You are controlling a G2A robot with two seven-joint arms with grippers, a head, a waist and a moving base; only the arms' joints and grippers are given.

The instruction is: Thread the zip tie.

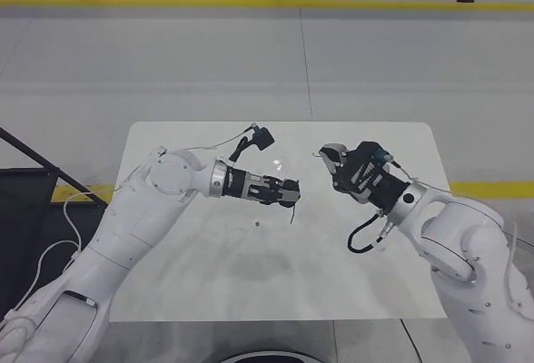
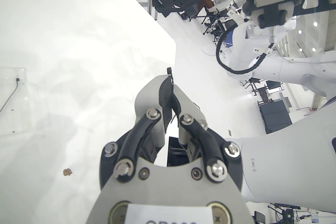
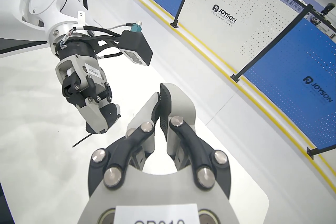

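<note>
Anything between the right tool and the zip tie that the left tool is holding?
Nothing visible. The zip tie sticks out of the shut left tool, and only open air above the table separates it from the right tool.

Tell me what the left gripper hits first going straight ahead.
Probably nothing close: the left gripper points past the corner of the table toward open floor. The right gripper sits higher, off that line, though depth is unclear.

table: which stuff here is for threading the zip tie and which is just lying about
For the job: zip tie, pinched in the left gripper; right gripper, shut, opposite it.
Lying about: brown crumb on the table; clear plate with a thin black strip on it, purpose unclear.
</note>
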